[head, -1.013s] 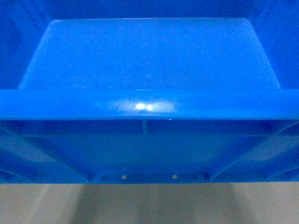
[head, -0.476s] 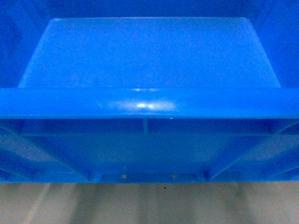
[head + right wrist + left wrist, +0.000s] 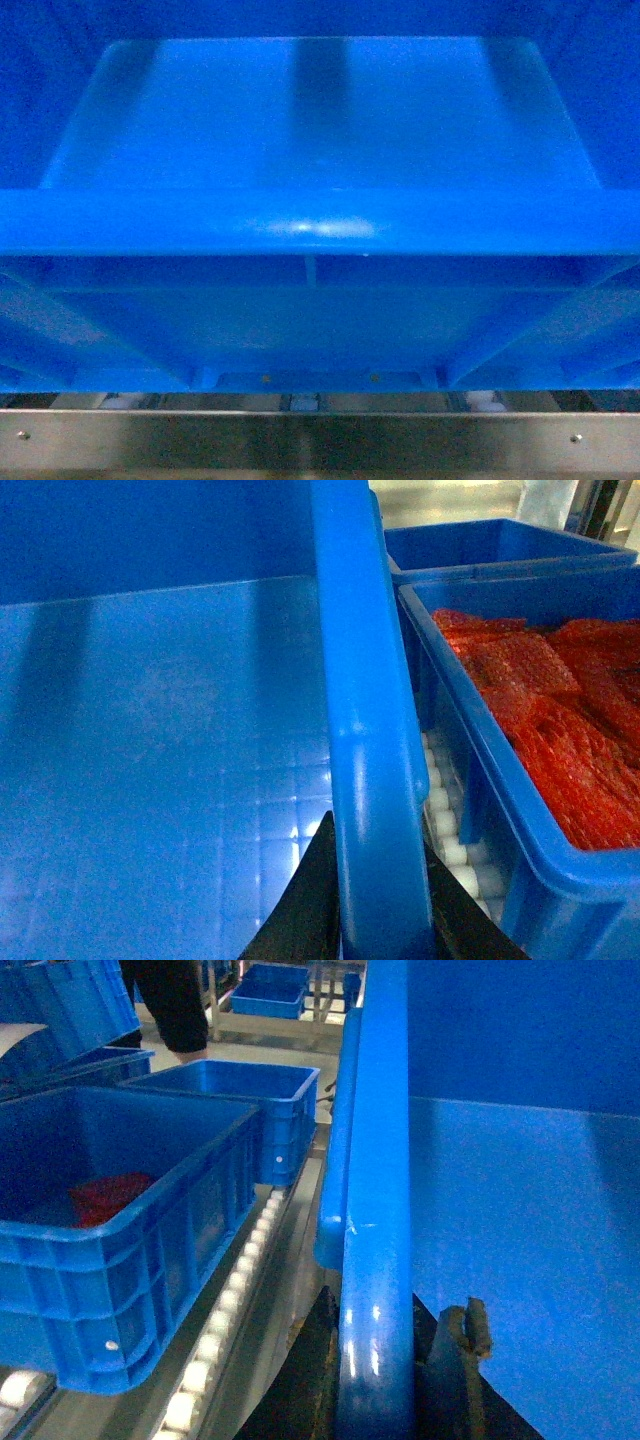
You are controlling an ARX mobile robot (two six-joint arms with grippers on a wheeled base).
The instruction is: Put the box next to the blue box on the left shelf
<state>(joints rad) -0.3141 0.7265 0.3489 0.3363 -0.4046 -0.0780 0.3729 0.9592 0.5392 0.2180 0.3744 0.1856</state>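
The box (image 3: 320, 130) filled the head view, its near wall above a steel rail (image 3: 320, 438) at the front of the left shelf (image 3: 235, 1300), whose white rollers ran alongside it. The left gripper (image 3: 375, 1380) was clamped on the box's left rim, one finger inside and one outside, with a neighbouring blue crate (image 3: 110, 1220) just beside. The right gripper (image 3: 375, 910) pinched the right rim likewise, a crate of red mesh (image 3: 540, 720) close by.
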